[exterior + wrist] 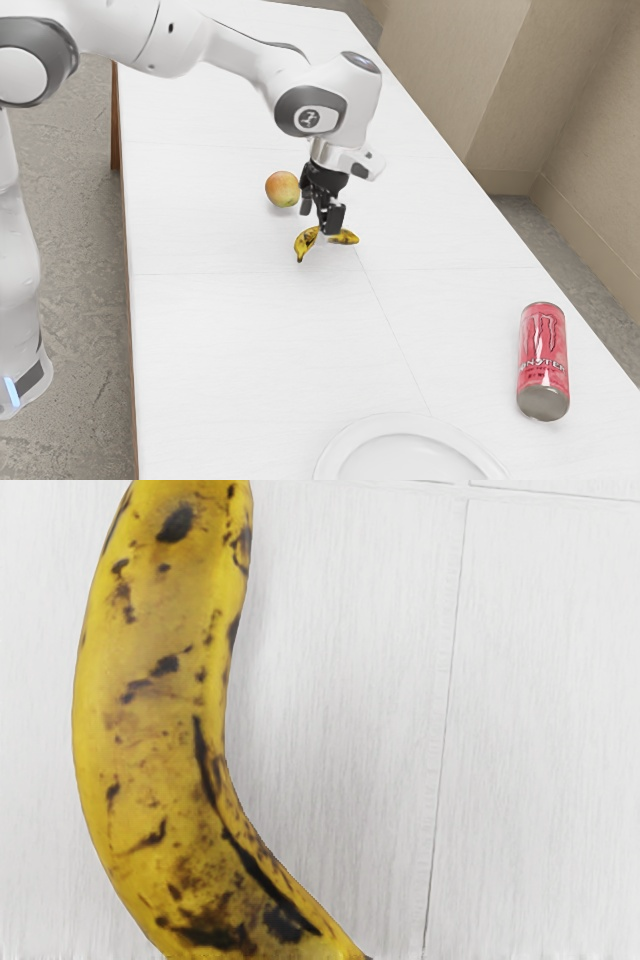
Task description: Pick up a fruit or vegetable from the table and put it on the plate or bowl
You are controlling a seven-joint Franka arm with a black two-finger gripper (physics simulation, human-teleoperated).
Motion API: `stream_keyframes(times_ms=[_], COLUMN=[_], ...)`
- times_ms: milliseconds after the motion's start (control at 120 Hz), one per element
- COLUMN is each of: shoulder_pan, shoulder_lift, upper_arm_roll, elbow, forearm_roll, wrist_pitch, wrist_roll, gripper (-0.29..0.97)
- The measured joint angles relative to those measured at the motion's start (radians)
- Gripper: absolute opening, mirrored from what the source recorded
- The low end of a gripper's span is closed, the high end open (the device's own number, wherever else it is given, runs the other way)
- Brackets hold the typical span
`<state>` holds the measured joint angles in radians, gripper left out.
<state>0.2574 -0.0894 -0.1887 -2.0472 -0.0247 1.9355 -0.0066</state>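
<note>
Nearest the camera in the exterior view lies the white plate (400, 420), cut by the lower edge, with nothing on it. That tells me the main thing: the placing is not done. On the exterior view's right, a little farther off, a red drinks can (543, 360) lies on its side on the worktop (250, 340); it has no part in the job.

Farther back, about mid-worktop, is the banana (308, 241), yellow and heavily spotted with black. The wrist view shows it (160, 740) close under the hand, and it looks to be resting on the white surface, not raised. The claw (330, 225) is right down over the banana's middle. Whether it is spread or pinching the fruit I cannot tell, because the hand covers the place where they meet.

I judge the task to be at the grasping step (the approach seems complete). The lift, the carry toward the near edge and the release onto the plate remain.

Just beyond the banana, apart from it, sits a round orange-yellow fruit (283, 188), perhaps a peach.

The count is one plate, one can, one banana, one round fruit and one claw, so there are two pieces of produce to choose from and no bowl.
</note>
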Motion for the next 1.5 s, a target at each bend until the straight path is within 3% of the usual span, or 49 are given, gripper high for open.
stream_keyframes(times_ms=[258,717,825,1017,1083,1283,1500], shoulder_pan=[0.012,0.038,0.039,0.045,0.046,0.046,0.052], shoulder_lift=[-0.007,0.053,0.054,0.054,0.054,0.080,0.091], upper_arm_roll=[0.000,0.000,0.000,0.003,0.003,0.003,-0.001], elbow=[-0.024,-0.024,-0.024,-0.023,-0.023,-0.021,-0.021], forearm_roll=[-0.007,-0.007,-0.007,-0.003,-0.006,-0.042,-0.058], wrist_pitch=[0.028,0.063,0.071,0.086,0.090,0.101,0.121], wrist_roll=[0.061,0.110,0.116,0.123,0.125,0.132,0.138], gripper=[0.47,0.41,0.27,0.19,0.19,0.39,0.31])
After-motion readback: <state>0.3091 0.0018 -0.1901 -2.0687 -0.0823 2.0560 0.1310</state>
